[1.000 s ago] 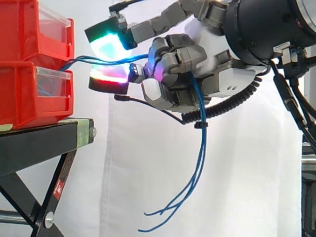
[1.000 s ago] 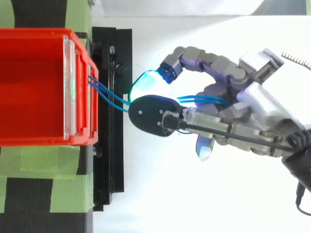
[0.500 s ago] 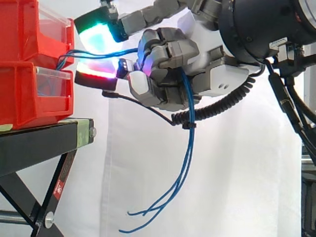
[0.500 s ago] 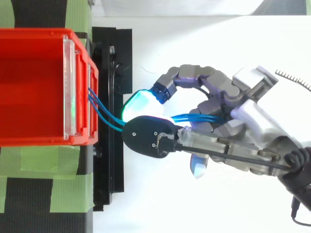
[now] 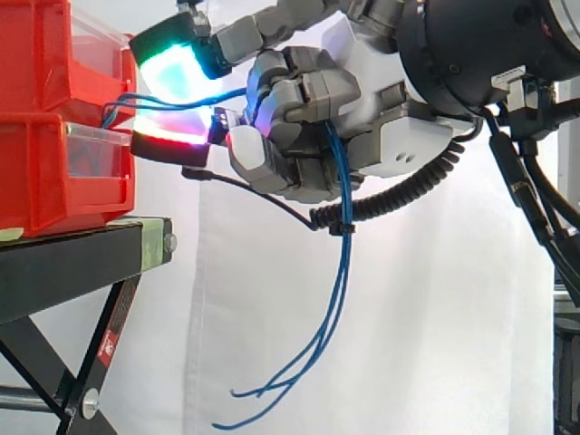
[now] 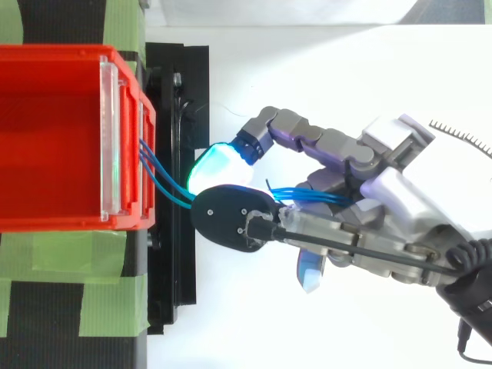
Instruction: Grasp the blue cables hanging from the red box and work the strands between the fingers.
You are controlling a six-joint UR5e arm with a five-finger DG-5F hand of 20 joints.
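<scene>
A white curtain (image 5: 435, 317) hangs behind a black stand (image 5: 72, 263) with green tape strips (image 6: 108, 300)

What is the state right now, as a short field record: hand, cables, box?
hand: shut on the blue cables, fingers curled round the strands
blue cables: run from the red box front into the hand, then hang loose below it
red box: on the black stand
fingertip pads: glowing green and red, close to the box front; contact cannot be told
cable free ends: dangling beside the stand
</scene>
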